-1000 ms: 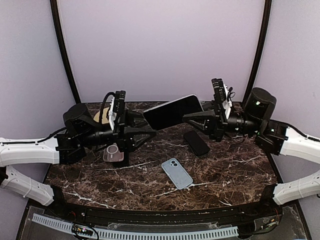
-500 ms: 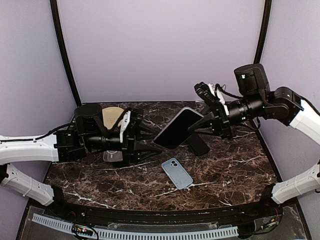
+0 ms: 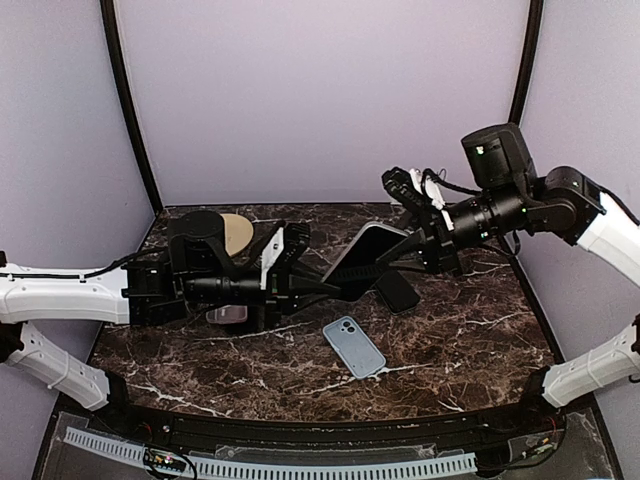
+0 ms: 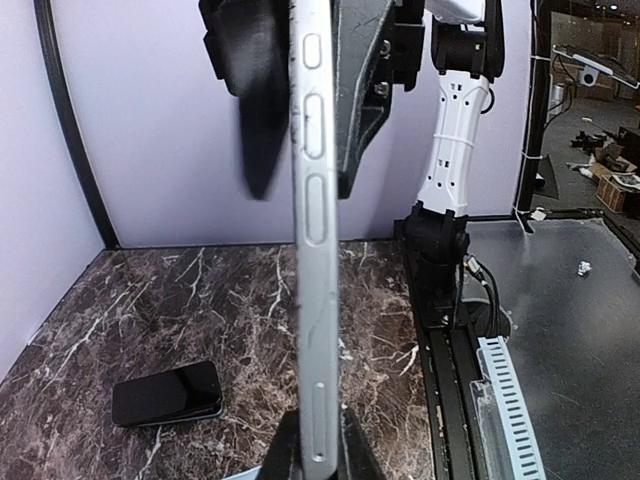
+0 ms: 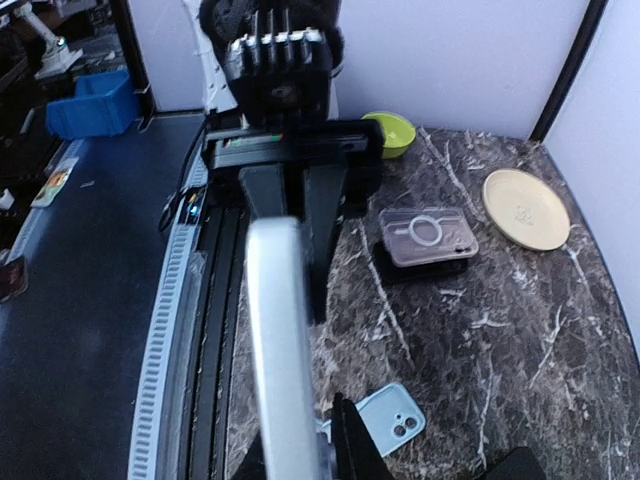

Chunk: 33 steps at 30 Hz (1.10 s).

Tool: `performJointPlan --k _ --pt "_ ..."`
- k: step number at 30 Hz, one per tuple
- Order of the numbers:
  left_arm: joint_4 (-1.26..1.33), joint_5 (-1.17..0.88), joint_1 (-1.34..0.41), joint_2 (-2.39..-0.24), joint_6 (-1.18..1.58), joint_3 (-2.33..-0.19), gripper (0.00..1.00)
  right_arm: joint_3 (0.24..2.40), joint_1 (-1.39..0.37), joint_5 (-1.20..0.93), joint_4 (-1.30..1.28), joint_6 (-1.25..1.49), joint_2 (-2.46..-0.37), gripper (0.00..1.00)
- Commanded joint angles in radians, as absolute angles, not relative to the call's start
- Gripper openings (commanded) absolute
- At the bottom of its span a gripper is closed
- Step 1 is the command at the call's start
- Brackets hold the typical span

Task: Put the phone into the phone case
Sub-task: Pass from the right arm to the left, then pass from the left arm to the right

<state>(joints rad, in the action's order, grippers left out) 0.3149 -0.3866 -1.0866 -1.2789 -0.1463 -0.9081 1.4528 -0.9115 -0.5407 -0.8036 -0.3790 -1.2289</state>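
Enclosure: pale lilac back wall (image 3: 320, 90), plain and unmarked, with matching left wall (image 3: 50, 130) and right wall (image 3: 590, 90). A black curved post stands at each rear corner, the left post (image 3: 125, 100) and the right post (image 3: 520, 60).

Worktop (image 3: 470, 340): dark brown marble pattern with white veining, glossy, with soft reflections. A white slotted strip (image 3: 300, 465) runs along its near edge on a black rail.

Beyond the near edge, the wrist views show a dark grey floor (image 4: 570, 330). A blue bin (image 5: 95, 100) stands on it, well apart from the worktop. Small clutter lies further out, too distant to identify.

Lighting: even and diffuse, with no hard shadows.
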Motion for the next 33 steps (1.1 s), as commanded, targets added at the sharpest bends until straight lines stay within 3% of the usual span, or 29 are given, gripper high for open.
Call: performJointPlan --k 1,5,8,13,24,30,33 --pt "0.495 -0.285 -1.125 -1.276 -0.15 -0.885 0.0 1.278 -0.911 -0.266 -0.329 -0.108 -1.141 0.53" --pt "0.677 -0.112 -1.153 -1.286 -0.155 -0.829 0.0 1.056 -0.939 -0.148 0.054 0.116 -1.063 0.81" --pt "0.809 0.027 -1.174 -1.302 -0.162 -0.799 0.0 0.922 -1.037 0.025 0.322 0.182 -1.036 0.95" --pt "0.897 0.152 -1.185 -1.347 -0.164 -0.789 0.0 0.86 -1.168 0.22 0.567 0.229 -1.129 0.96" --pt "0.936 0.261 -1.195 -1.373 -0.141 -0.775 0.0 0.921 -1.209 0.526 0.578 0.373 -1.273 0.85" --pt "0.939 0.303 -1.196 -1.388 -0.14 -0.773 0.0 1.019 -1.224 0.58 0.465 0.323 -1.332 0.91" --pt "0.941 0.324 -1.197 -1.396 -0.137 -0.775 0.0 1.036 -1.224 0.6 0.442 0.316 -1.35 0.89"
